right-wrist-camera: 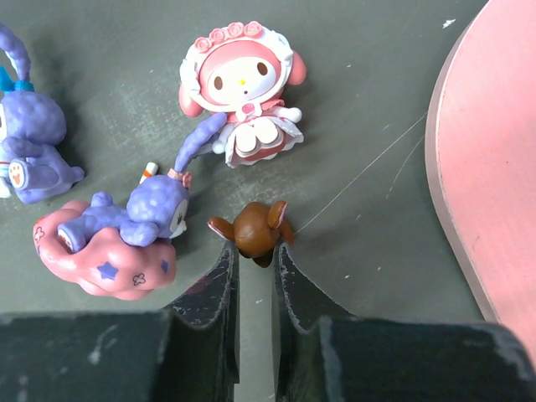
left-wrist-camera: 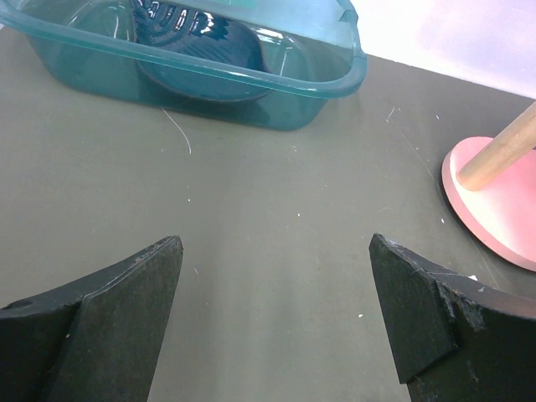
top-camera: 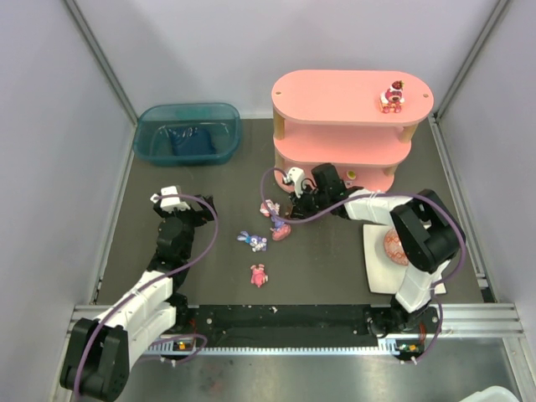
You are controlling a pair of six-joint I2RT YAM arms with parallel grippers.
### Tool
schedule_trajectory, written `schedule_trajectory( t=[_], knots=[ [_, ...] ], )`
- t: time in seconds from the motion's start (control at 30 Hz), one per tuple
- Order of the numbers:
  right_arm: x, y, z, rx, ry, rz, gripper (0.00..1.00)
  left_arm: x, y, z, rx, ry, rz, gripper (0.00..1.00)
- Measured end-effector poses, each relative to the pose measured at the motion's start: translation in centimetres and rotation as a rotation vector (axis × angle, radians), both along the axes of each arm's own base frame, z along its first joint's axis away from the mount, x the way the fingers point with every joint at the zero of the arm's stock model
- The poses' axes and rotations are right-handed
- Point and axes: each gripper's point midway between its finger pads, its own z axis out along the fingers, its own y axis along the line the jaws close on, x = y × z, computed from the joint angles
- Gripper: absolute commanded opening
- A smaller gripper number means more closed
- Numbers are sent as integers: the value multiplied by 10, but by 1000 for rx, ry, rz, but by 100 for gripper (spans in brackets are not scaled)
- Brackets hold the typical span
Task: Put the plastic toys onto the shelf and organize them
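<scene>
My right gripper (right-wrist-camera: 254,249) is shut on a tiny brown eared toy (right-wrist-camera: 251,230), pinched at the fingertips low over the dark mat. Just ahead of it lies a pink hooded figurine (right-wrist-camera: 243,92). To the left are a purple lamb on a pink cloud (right-wrist-camera: 126,234) and a purple-blue bunny (right-wrist-camera: 29,142). In the top view this gripper (top-camera: 291,207) is by the foot of the pink shelf (top-camera: 352,96), whose top board carries one red-pink figurine (top-camera: 392,96). Another pink toy (top-camera: 259,274) lies nearer the arms. My left gripper (left-wrist-camera: 275,243) is open and empty over bare mat.
A teal translucent bin (top-camera: 188,132) stands at the back left. A white board with a red-orange egg (top-camera: 394,251) lies under the right arm. The shelf's bottom board (right-wrist-camera: 494,167) is close on the right of the right gripper.
</scene>
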Motion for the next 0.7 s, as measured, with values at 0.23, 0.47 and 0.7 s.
schedule_trajectory(
  t=[0.23,0.47,0.7],
  knots=[
    [-1,0,0,-5,10,-2,0,0,0,0,-1,0,-3,99],
    [0,-2,1,-4,25,-30,0,0,0,0,-1,0,-3,99],
    [0,-7,33,41,-16,-99,0,0,0,0,-1,0,-1,99]
  ],
)
